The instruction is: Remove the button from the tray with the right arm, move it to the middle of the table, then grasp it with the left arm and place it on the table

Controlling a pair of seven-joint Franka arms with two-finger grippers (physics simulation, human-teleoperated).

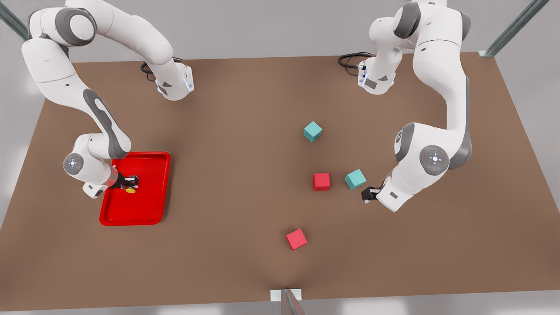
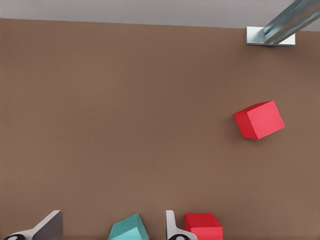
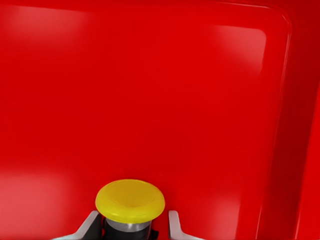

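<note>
The button (image 3: 130, 201), with its yellow cap on a dark body, stands on the floor of the red tray (image 3: 150, 90). My right gripper (image 3: 131, 225) is shut on the button, one finger (image 3: 91, 223) against each side of it. In the front view this gripper (image 1: 131, 183) reaches down over the tray (image 1: 151, 205) at the front view's left, and the button (image 1: 130, 190) shows just under it. My left gripper (image 1: 366, 194) waits open low over the table (image 1: 245, 131) at the front view's right, with nothing between its fingers (image 2: 172, 227).
A teal cube (image 1: 355, 179) and a red cube (image 1: 321, 181) lie just beside the left gripper. Another teal cube (image 1: 313, 131) sits farther back, and a second red cube (image 1: 296, 239) lies nearer the front edge. A metal post (image 1: 286, 299) stands at that edge.
</note>
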